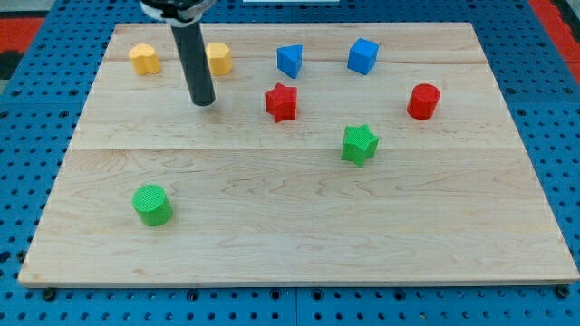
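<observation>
My tip rests on the wooden board at the view's upper left, touching no block. Nearest to it is a yellow block, just above and slightly right, partly hidden behind the rod. Another yellow block lies further to the upper left. A red star block sits to the tip's right at about the same height. Above that star is a blue block, and a blue cube lies further right. A green cylinder stands well below the tip.
A green star block sits right of centre and a red cylinder at the right. The wooden board lies on a blue perforated surface that shows on all sides.
</observation>
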Available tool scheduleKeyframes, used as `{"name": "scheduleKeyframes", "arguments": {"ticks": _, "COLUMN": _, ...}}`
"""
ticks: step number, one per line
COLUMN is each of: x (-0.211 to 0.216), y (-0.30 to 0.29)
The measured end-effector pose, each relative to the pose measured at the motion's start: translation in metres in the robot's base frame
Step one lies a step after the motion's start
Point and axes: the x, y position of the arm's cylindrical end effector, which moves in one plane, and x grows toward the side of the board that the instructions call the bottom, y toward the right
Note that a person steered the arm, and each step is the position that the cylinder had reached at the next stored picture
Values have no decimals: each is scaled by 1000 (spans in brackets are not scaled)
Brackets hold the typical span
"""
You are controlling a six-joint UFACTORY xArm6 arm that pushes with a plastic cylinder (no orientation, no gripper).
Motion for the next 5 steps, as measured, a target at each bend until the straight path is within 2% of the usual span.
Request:
{"name": "scheduleKeyframes", "arguments": {"ticks": 1, "x": -23, "y": 4}}
{"name": "scheduleKeyframes", "arguments": {"ticks": 3, "x": -19, "y": 42}}
{"name": "scheduleKeyframes", "arguments": {"ticks": 4, "x": 48, "y": 47}}
{"name": "scheduleKeyframes", "arguments": {"ticks": 5, "x": 102, "y": 98}}
